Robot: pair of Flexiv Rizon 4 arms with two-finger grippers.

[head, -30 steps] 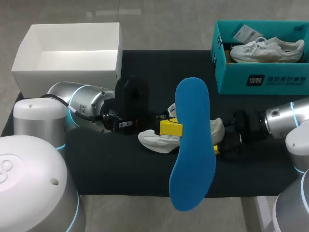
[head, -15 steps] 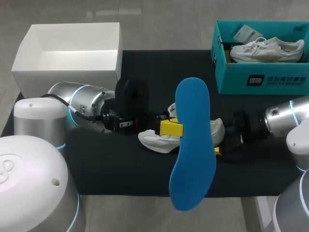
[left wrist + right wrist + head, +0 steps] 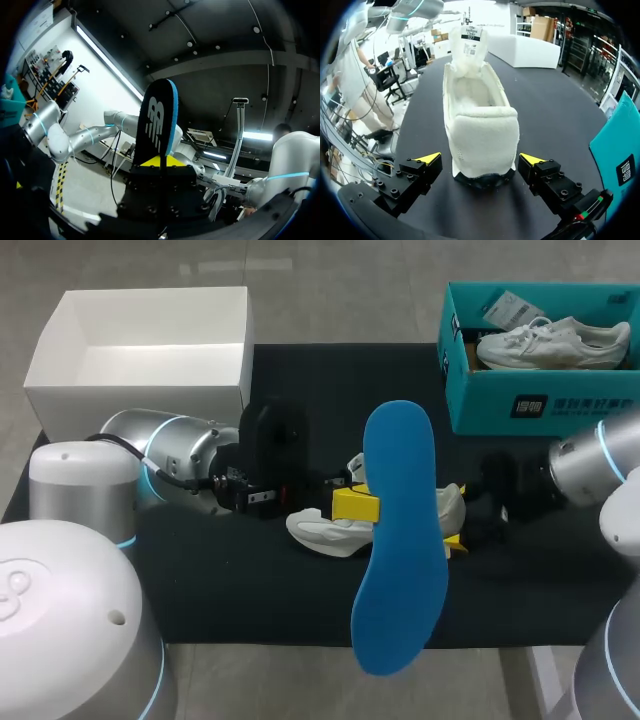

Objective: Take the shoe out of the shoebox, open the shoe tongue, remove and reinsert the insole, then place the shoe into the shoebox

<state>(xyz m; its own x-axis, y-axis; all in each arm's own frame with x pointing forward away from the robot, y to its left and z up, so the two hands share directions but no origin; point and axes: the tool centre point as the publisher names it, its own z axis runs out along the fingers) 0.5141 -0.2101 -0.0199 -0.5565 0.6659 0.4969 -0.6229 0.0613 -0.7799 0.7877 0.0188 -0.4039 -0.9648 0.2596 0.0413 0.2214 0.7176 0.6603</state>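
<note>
While clenched on the blue insole (image 3: 398, 540), holding it roughly flat above the shoe (image 3: 479, 125): left gripper (image 3: 355, 505), nearer for reinsertion. Shoe on mat (image 3: 250, 580), heel toward right gripper (image 3: 480, 158), its 2 fingers spread, untouching; long axis straight ahead.

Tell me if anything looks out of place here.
Only the blue insole: it is out of the white shoe, roughly flat above it, clamped in the jaws of the left gripper. The shoe sits on the black mat between the open jaws of the right gripper. Nothing spilled or damaged.
</note>
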